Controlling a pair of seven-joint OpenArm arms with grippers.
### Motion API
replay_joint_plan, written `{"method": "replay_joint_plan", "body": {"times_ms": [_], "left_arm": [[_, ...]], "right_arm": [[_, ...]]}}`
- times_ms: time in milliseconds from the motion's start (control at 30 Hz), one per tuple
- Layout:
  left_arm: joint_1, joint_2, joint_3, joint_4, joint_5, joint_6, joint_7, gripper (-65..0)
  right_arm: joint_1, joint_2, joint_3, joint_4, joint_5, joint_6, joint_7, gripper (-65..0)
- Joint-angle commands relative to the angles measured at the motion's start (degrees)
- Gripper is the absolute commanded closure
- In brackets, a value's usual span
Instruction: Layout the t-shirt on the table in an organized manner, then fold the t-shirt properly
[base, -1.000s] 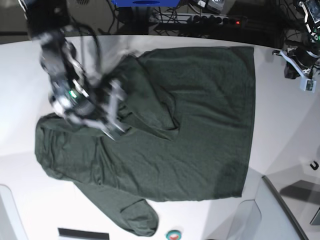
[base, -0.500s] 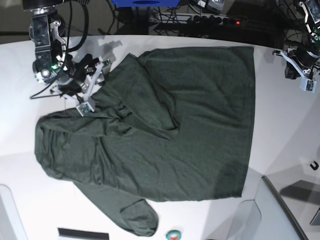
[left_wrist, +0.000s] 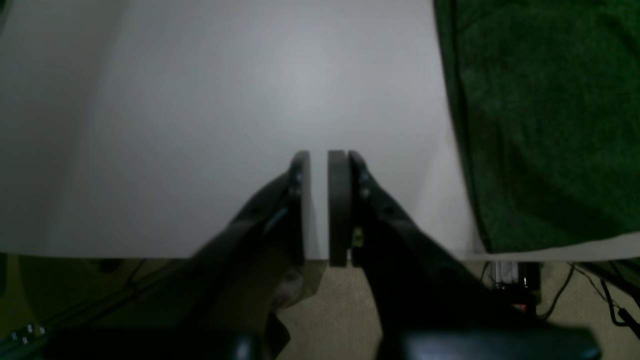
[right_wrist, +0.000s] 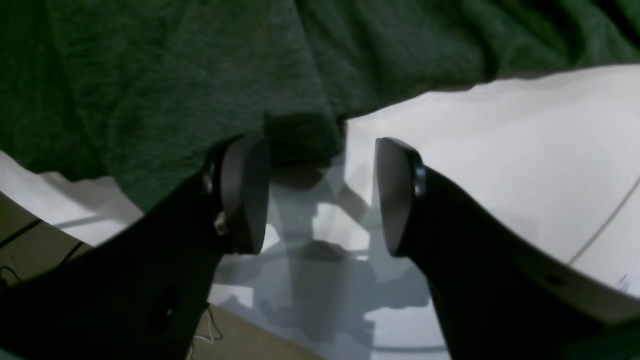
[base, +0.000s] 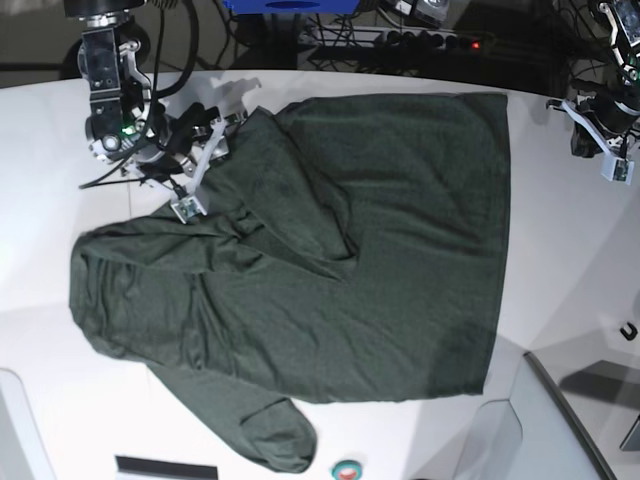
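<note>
The dark green t-shirt (base: 380, 260) lies spread on the white table (base: 560, 260), its right part flat. Its left part is rumpled, with a fold across the middle and a sleeve (base: 270, 430) trailing toward the front edge. My right gripper (base: 205, 165) stands open at the shirt's upper left edge. In the right wrist view its fingers (right_wrist: 245, 195) straddle bare table (right_wrist: 500, 125), and a dark bit of the t-shirt (right_wrist: 305, 135) lies just beyond the tips. My left gripper (left_wrist: 319, 205) hangs shut and empty over the table's edge (left_wrist: 200, 100), beside the t-shirt's straight hem (left_wrist: 540, 125).
A power strip and cables (base: 400, 40) lie beyond the far edge. A grey bin (base: 560, 420) stands at the front right, with a small black hook (base: 628, 330) near it. A round button (base: 347, 468) sits at the front edge. A thin seam (right_wrist: 600, 230) crosses the table.
My right arm has swung from over the shirt's left middle up to its upper left edge, and its jaws have narrowed slightly. The left arm and the shirt stay as they were.
</note>
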Motion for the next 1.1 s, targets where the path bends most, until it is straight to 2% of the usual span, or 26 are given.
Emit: {"method": "replay_joint_plan", "body": {"times_ms": [0,233,267,400,433,600,900,1067], "left_arm": [[0.07,-1.05,-0.47,1.01,-0.56,0.37,-0.97,-6.3],[0.07,-1.05,-0.47,1.01,-0.56,0.37,-0.97,-6.3],[0.07,-1.05,-0.47,1.01,-0.56,0.37,-0.97,-6.3],[0.07,-1.05,-0.47,0.92,-0.56,0.37,-0.97,-6.3],[0.07,-1.05,-0.47,0.92,-0.56,0.37,-0.97,-6.3],[0.07,-1.05,-0.47,0.92,-0.56,0.37,-0.97,-6.3],[0.07,-1.05,-0.47,1.01,-0.56,0.37,-0.97,-6.3],[0.07,-1.05,-0.47,1.01,-0.56,0.37,-0.97,-6.3]], "right_arm": [[1.00,0.20,0.11,0.27,0.40,0.05,0.73,-31.5],[2.15,0.20,0.11,-2.46,0.40,0.05,0.73,-30.2],[2.15,0.20,0.11,-2.55,0.40,0.05,0.73,-27.0],[2.15,0.20,0.11,-2.55,0.40,0.05,0.46,-4.8],[2.15,0.20,0.11,-2.46,0.40,0.05,0.46,-2.4],[1.18,0.20,0.11,0.18,0.40,0.05,-0.42,-1.5],[0.12,0.20,-0.07,13.80,0.40,0.05,-9.91,-1.7],[4.08,0.20,-7.81,18.73,0.40,0.05,-12.90,-1.5]]}}
